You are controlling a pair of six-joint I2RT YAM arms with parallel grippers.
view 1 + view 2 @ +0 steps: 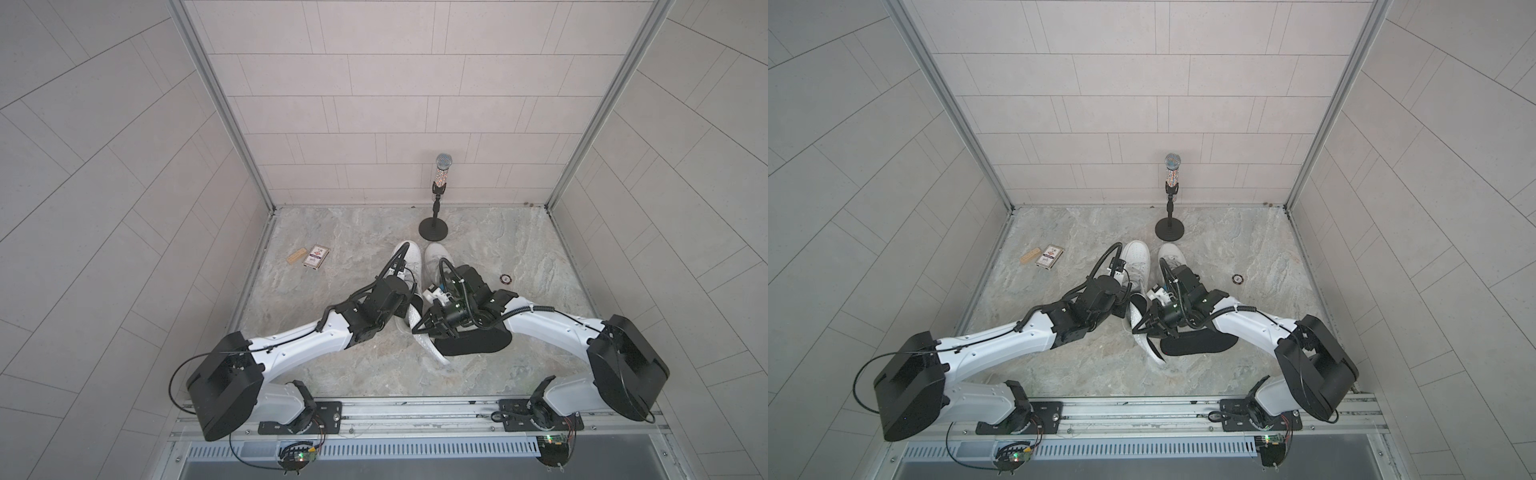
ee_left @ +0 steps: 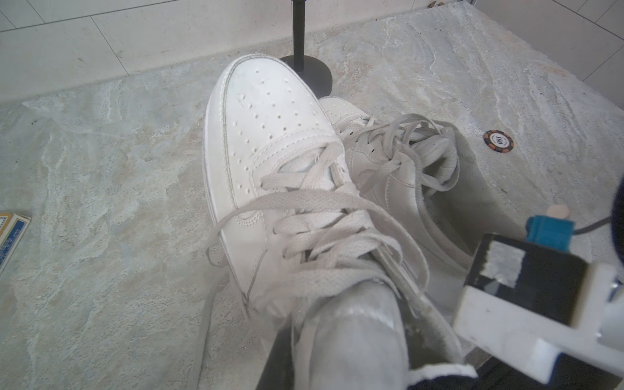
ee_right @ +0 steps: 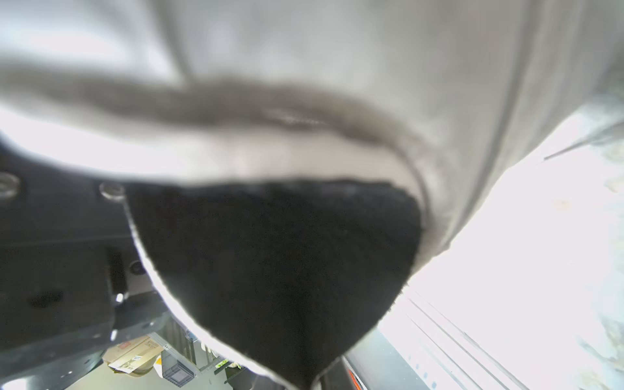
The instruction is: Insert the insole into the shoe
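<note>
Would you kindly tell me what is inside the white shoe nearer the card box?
One end of the insole enters the shoe at its heel opening; the rest sticks out. How far it reaches inside is covered by the left arm and the upper.

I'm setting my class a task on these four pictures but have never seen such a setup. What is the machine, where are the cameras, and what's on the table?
This robot has a left arm and a right arm at a stone-patterned table. Two pictures look down from overhead; two come from cameras on the wrists. On the table are a white shoe, its twin, a loose black insole, a microphone on a stand, a card box, a wooden block and a poker chip. The right tool pinches a second insole, white underneath, at the first shoe's heel opening.
</note>
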